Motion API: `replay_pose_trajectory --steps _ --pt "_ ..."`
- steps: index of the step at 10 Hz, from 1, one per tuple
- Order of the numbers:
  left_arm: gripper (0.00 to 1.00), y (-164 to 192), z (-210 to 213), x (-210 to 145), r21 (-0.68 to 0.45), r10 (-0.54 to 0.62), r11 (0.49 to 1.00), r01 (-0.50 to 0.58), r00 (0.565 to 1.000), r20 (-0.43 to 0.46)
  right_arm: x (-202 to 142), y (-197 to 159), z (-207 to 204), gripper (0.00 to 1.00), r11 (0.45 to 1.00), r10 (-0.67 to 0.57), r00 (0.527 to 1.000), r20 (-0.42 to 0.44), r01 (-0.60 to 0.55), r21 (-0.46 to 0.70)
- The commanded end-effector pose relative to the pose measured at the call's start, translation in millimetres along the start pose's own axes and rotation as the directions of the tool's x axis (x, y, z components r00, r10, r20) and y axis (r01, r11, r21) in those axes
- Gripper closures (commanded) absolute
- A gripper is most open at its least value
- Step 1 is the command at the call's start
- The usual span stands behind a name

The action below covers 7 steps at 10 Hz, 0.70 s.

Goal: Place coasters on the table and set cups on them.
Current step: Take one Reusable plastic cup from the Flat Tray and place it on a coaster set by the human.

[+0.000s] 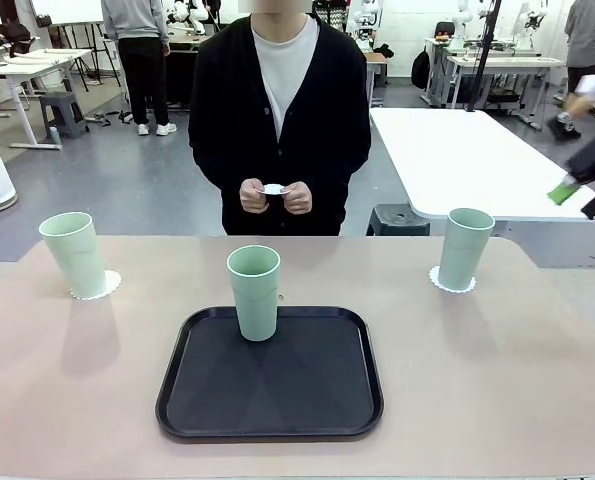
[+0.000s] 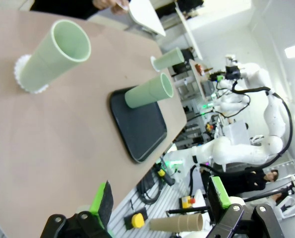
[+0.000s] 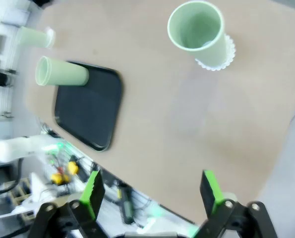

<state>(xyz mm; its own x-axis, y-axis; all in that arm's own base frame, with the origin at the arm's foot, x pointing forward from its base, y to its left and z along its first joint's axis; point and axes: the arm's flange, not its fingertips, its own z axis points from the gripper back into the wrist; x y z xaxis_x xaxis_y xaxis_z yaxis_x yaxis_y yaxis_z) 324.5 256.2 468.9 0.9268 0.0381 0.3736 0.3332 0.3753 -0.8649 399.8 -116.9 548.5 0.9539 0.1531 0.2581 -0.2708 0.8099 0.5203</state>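
Right claw (image 3: pixel 151 187) spread | cup (image 3: pixel 197 32) on coaster (image 3: pixel 227 55) well ahead, untouched

The front view sits well above the near edge of the table (image 1: pixel 67 400) and looks down across it at the person (image 1: pixel 277 120) on the far side, with the black tray (image 1: pixel 272 385) closest. The left wrist view looks along the left gripper (image 2: pixel 159 198) from the table's left end toward its right end, rolled so the tabletop slants. The right wrist view hangs high over the right end behind the right gripper (image 3: pixel 152 191), looking steeply down. All three share the tray and the three cups (image 1: pixel 254 292).
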Motion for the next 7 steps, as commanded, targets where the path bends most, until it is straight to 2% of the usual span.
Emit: replay_pose_trajectory --steps 1,3,5,7 --pt "0.0 -2 2 -1 -0.006 -0.003 1.0 0.002 1.0 -0.002 -12 -45 10 0.0 0.985 -0.081 0.997 0.018 0.077 0.155" --pt "0.0 -2 2 -1 -0.006 -0.003 1.0 0.002 1.0 -0.002 -35 -99 18 0.0 0.95 -0.082 0.997 -0.018 0.083 0.302" --pt "0.0 -2 2 -1 -0.006 -0.003 1.0 0.002 1.0 -0.002 -58 -147 29 0.0 0.898 -0.093 0.995 0.021 0.075 0.435" --pt "0.0 -2 2 -1 -0.006 -0.003 1.0 0.002 1.0 -0.002 -71 -171 41 0.0 0.852 -0.125 0.99 0.066 0.073 0.519"
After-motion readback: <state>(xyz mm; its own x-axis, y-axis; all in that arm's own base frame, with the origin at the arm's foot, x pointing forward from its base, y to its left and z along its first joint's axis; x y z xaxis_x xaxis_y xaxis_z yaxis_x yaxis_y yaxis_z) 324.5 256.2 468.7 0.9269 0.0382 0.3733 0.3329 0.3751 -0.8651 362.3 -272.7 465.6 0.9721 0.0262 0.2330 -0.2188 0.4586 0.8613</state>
